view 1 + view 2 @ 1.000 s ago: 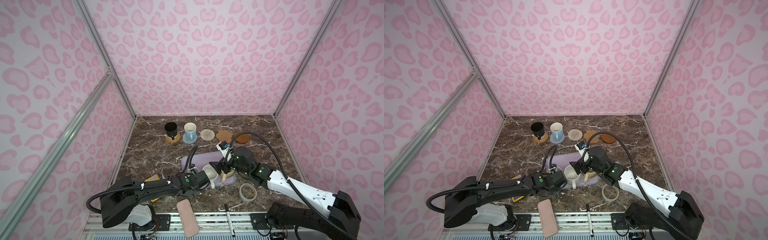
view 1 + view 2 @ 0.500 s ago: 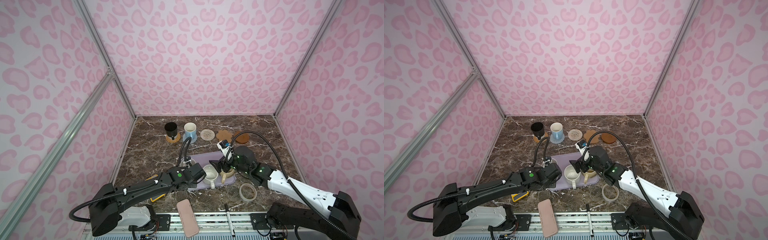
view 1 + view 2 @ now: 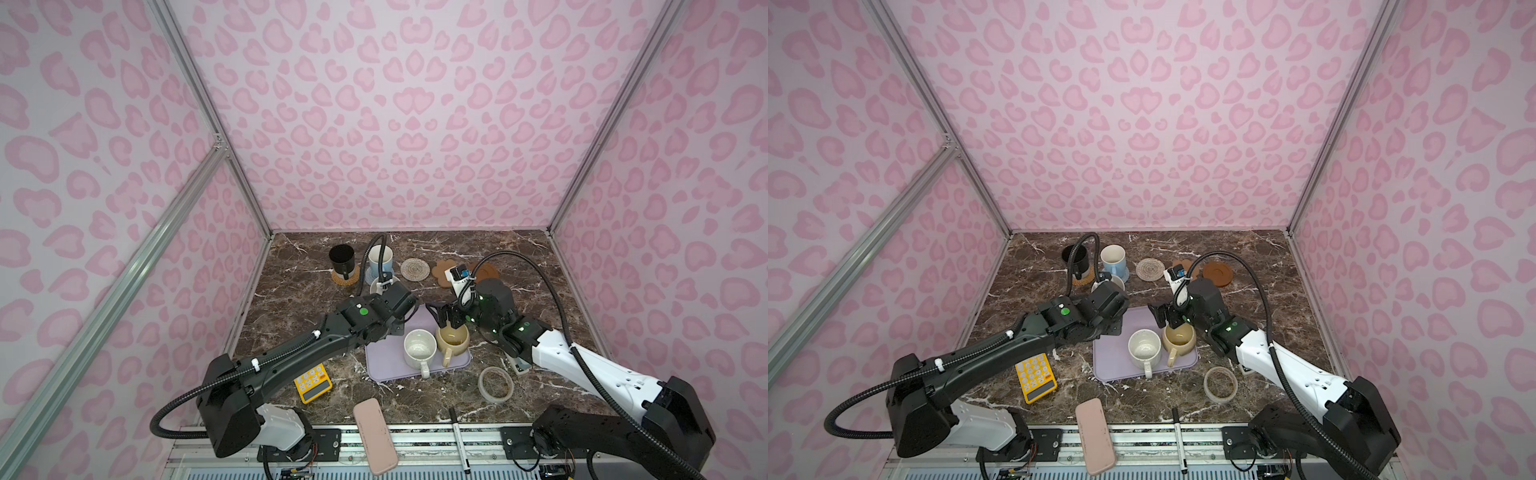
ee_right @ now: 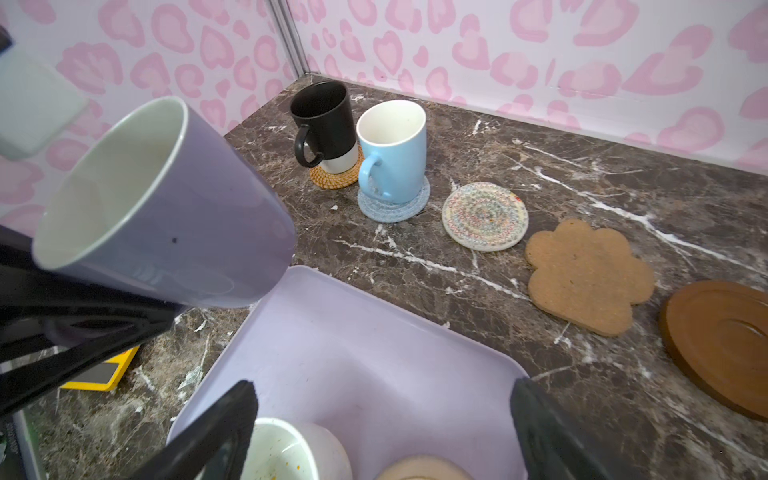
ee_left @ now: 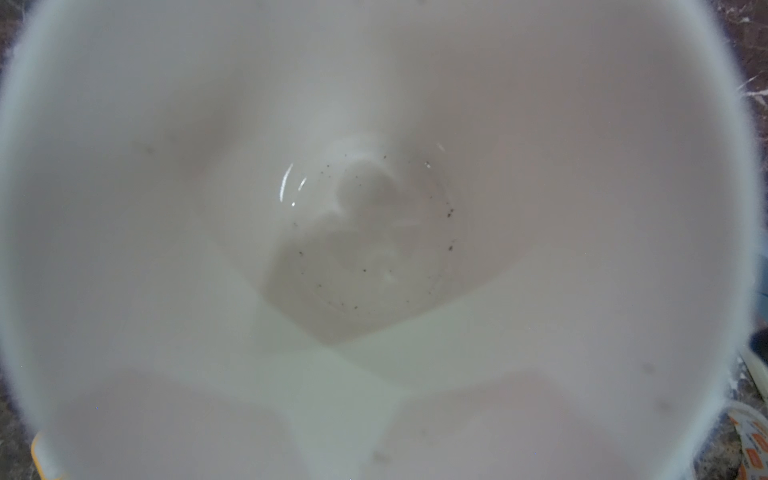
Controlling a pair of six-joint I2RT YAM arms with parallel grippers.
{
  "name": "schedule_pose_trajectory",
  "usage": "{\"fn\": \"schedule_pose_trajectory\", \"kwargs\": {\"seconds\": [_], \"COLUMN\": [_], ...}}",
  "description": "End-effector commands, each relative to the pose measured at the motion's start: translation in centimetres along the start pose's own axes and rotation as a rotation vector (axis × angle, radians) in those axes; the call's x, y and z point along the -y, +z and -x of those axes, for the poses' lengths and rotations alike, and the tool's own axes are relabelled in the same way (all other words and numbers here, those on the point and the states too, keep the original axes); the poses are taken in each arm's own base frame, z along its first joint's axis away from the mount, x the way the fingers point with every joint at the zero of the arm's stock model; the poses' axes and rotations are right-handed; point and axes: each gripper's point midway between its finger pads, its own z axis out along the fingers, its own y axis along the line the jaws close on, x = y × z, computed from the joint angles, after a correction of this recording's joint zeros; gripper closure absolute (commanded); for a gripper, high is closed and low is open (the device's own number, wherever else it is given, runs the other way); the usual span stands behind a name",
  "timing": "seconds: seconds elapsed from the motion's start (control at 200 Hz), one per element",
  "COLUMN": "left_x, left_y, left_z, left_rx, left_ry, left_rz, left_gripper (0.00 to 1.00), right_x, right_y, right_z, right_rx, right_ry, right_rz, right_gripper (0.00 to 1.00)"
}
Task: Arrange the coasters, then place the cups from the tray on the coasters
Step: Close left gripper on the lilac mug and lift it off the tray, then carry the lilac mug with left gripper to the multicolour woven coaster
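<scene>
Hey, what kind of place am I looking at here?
Most likely a robot test booth, not a home kitchen: pink-print panels on aluminium rails box in a small marble-look tabletop, and a left arm and right arm are mounted at its front edge.

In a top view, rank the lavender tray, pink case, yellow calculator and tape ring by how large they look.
Largest to smallest, in a top view:
1. lavender tray
2. pink case, though it lies nearest the camera
3. yellow calculator and tape ring: they look about alike, so not ranked.
</scene>
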Motion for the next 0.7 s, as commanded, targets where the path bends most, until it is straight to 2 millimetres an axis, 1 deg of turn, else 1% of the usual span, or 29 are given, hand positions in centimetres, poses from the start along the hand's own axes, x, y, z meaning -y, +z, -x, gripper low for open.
{"fn": "schedule_pose_trajectory", "kwargs": {"seconds": [0.0, 0.005, 0.02, 0.13, 0.145, 0.205, 0.29, 0.4, 0.51, 0.585, 0.695], "left_x": [1.6, 1.6, 2.0, 3.3, 3.5, 4.3, 5.3, 5.9, 6.0, 6.2, 6.6], "left_y": [0.6, 0.7, 0.4, 2.3, 2.3, 3.7, 5.1, 7.1, 9.8, 11.6, 13.9], "left_z": [3.3, 3.3, 4.2, 6.2, 6.6, 7.4, 8.7, 10.2, 10.8, 10.9, 11.2], "left_rx": [0.067, 0.065, 0.080, 0.070, 0.074, 0.059, 0.049, 0.041, 0.005, -0.018, -0.030], "left_ry": [0.027, 0.029, 0.020, 0.023, 0.020, 0.025, 0.026, 0.018, 0.001, -0.007, -0.005], "left_rz": [-0.024, -0.023, -0.037, -0.035, -0.038, -0.032, -0.031, -0.013, 0.005, 0.005, 0.010], "left_gripper": [0.98, 0.98, 0.98, 0.98, 0.98, 0.98, 0.98, 0.98, 0.98, 0.98, 0.98], "right_x": [1.0, 1.1, 1.3, 3.1, 3.3, 4.2, 5.3, 6.2, 6.8, 7.1, 7.4], "right_y": [0.1, 0.1, 0.1, 0.2, 0.3, 0.5, 0.9, 1.6, 2.4, 2.8, 3.2], "right_z": [1.0, 1.0, 1.0, 1.4, 1.4, 1.5, 1.8, 1.8, 1.4, 1.0, 0.4], "right_rx": [0.032, 0.032, 0.032, 0.039, 0.039, 0.040, 0.040, 0.029, 0.010, 0.000, -0.013], "right_ry": [0.043, 0.045, 0.049, 0.078, 0.082, 0.096, 0.112, 0.103, 0.098, 0.097, 0.092], "right_rz": [0.004, 0.004, 0.004, -0.019, -0.021, -0.022, -0.029, -0.051, -0.065, -0.064, -0.063], "right_gripper": [0.03, 0.03, 0.03, 0.03, 0.03, 0.03, 0.03, 0.04, 0.04, 0.04, 0.05]}}
